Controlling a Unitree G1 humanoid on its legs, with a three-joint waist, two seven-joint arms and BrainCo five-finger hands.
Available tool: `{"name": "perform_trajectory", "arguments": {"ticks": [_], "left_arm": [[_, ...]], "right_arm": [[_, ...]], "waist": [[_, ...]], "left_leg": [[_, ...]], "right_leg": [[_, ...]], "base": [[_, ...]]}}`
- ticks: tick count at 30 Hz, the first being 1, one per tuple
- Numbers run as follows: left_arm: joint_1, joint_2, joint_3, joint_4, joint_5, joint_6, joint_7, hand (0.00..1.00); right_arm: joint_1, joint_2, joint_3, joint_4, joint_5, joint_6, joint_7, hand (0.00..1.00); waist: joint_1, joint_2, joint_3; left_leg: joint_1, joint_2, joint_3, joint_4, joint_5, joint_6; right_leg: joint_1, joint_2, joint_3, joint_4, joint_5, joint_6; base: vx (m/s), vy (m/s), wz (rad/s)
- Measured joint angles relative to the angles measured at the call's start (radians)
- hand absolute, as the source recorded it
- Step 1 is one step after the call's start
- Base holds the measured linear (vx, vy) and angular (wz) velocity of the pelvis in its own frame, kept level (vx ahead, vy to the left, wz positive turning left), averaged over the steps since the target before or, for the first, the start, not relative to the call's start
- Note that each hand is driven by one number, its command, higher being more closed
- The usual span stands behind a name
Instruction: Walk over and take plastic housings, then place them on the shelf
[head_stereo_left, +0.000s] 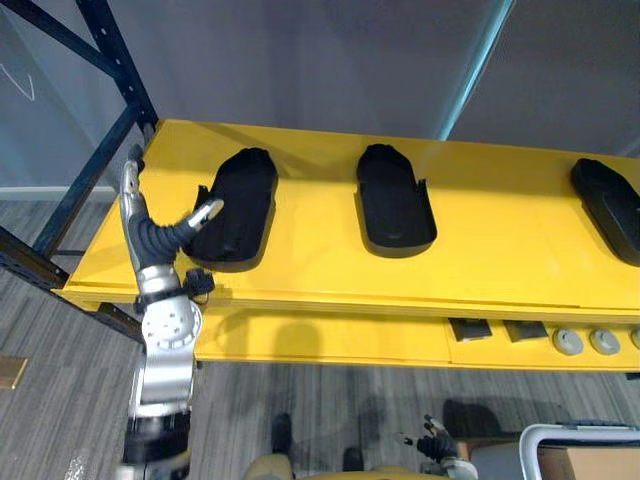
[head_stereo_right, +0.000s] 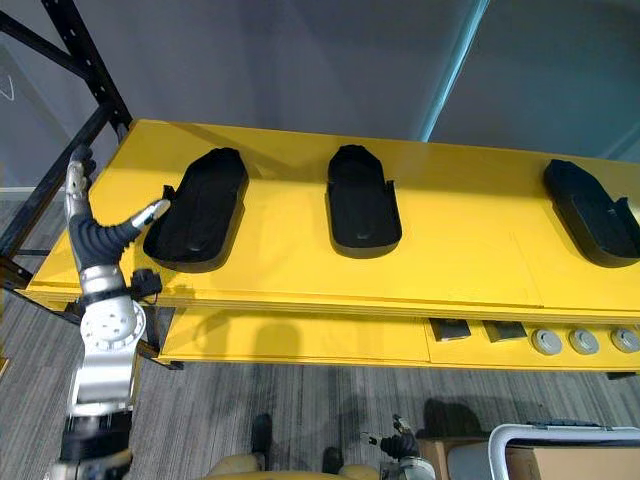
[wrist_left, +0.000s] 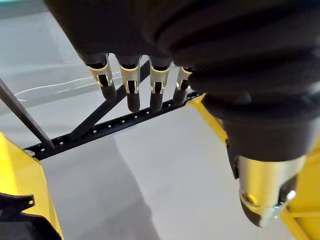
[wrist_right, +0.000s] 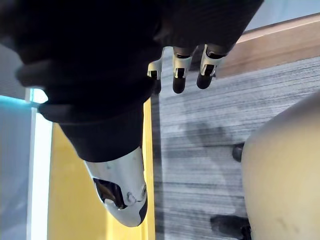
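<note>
Three black plastic housings lie on the yellow shelf (head_stereo_left: 500, 250): a left one (head_stereo_left: 238, 205), a middle one (head_stereo_left: 393, 200) and a right one (head_stereo_left: 610, 205) at the view's edge. My left hand (head_stereo_left: 140, 222) is raised at the shelf's left end, open, with its fingers (wrist_left: 132, 85) straight and its thumb (head_stereo_left: 205, 212) reaching toward the left housing's near edge. It holds nothing. My right hand (head_stereo_left: 435, 442) hangs low beside my body, open, with relaxed fingers (wrist_right: 180, 70) over the grey floor and nothing in it.
A dark blue rack upright and brace (head_stereo_left: 110, 60) stand at the shelf's left end. A lower yellow level (head_stereo_left: 330, 340) carries small dark blocks (head_stereo_left: 470, 328) and round grey parts (head_stereo_left: 570, 342). A white-rimmed bin holding a cardboard box (head_stereo_left: 580, 450) sits at bottom right.
</note>
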Motion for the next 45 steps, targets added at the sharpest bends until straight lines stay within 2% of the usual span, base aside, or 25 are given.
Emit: {"name": "perform_trajectory", "arguments": {"ticks": [4, 6, 8, 13, 19, 30, 34, 36, 45], "left_arm": [[0.124, -0.056, -0.001, -0.025, -0.004, -0.021, -0.006, 1.0], [0.153, -0.089, -0.011, -0.019, -0.022, -0.021, -0.028, 1.0], [0.154, -0.105, -0.014, -0.013, -0.035, -0.021, -0.041, 1.0], [0.156, -0.11, -0.061, 0.075, -0.046, -0.026, -0.094, 1.0], [0.11, -0.117, -0.121, 0.199, -0.043, -0.018, -0.111, 1.0], [-0.032, -0.081, -0.135, 0.471, -0.001, 0.008, -0.109, 1.0], [-0.088, -0.042, -0.133, 0.566, 0.002, 0.025, -0.109, 1.0], [-0.115, -0.019, -0.124, 0.594, 0.013, 0.029, -0.106, 1.0], [-0.146, 0.026, -0.121, 0.656, 0.038, 0.005, -0.106, 1.0]], "right_arm": [[0.022, 0.009, 0.003, -0.038, -0.001, 0.0, -0.006, 0.0], [0.034, 0.005, 0.018, -0.047, -0.001, 0.001, -0.014, 0.0], [0.037, 0.004, 0.02, -0.055, -0.001, 0.004, -0.018, 0.0], [0.037, 0.003, 0.051, -0.071, -0.002, 0.01, -0.019, 0.0], [0.038, 0.002, 0.055, -0.072, -0.01, 0.011, -0.021, 0.0], [0.038, -0.009, 0.037, -0.061, -0.01, 0.012, -0.021, 0.0], [0.026, -0.011, 0.037, -0.046, -0.011, 0.012, -0.02, 0.0], [0.01, -0.011, 0.037, -0.02, -0.016, 0.012, -0.018, 0.0], [-0.012, -0.019, 0.037, 0.018, -0.019, 0.019, -0.016, 0.0]], "waist": [[0.004, 0.0, 0.0], [0.023, -0.002, -0.001], [0.026, -0.002, -0.001], [0.024, -0.005, -0.012], [0.021, -0.003, -0.021], [0.018, 0.031, -0.061], [0.012, 0.028, -0.06], [-0.001, 0.02, -0.061], [-0.009, 0.016, -0.057]], "left_leg": [[0.007, 0.001, 0.001, 0.0, -0.009, 0.007], [0.006, 0.0, 0.006, 0.001, -0.011, 0.008], [0.004, -0.001, 0.014, 0.001, -0.011, 0.008], [0.005, 0.0, 0.041, 0.001, -0.011, 0.008], [0.013, 0.001, 0.056, 0.001, -0.016, 0.015], [0.022, 0.003, 0.07, -0.006, -0.009, 0.016], [0.022, 0.001, 0.07, -0.006, -0.009, 0.016], [0.02, 0.0, 0.07, -0.006, -0.01, 0.015], [0.019, 0.001, 0.07, -0.007, -0.013, 0.011]], "right_leg": [[0.01, -0.006, -0.009, 0.0, -0.001, 0.003], [0.01, -0.009, -0.013, 0.001, -0.001, 0.006], [0.01, -0.011, -0.021, 0.003, -0.006, 0.013], [0.009, -0.017, -0.023, 0.01, -0.009, 0.018], [0.008, -0.017, 0.001, 0.009, -0.009, 0.019], [-0.004, -0.016, 0.026, 0.016, -0.021, 0.037], [-0.005, -0.017, 0.029, 0.013, -0.022, 0.038], [-0.004, -0.017, 0.03, 0.006, -0.022, 0.037], [-0.006, -0.015, 0.033, 0.003, -0.022, 0.036]], "base": [[-0.01, -0.006, 0.07], [-0.02, 0.005, 0.04], [-0.02, 0.002, 0.11], [0.0, 0.001, 0.02], [0.02, -0.01, -0.1], [0.01, -0.012, -0.06], [0.0, -0.001, -0.01], [0.0, 0.0, 0.0], [0.0, 0.0, 0.0]]}}
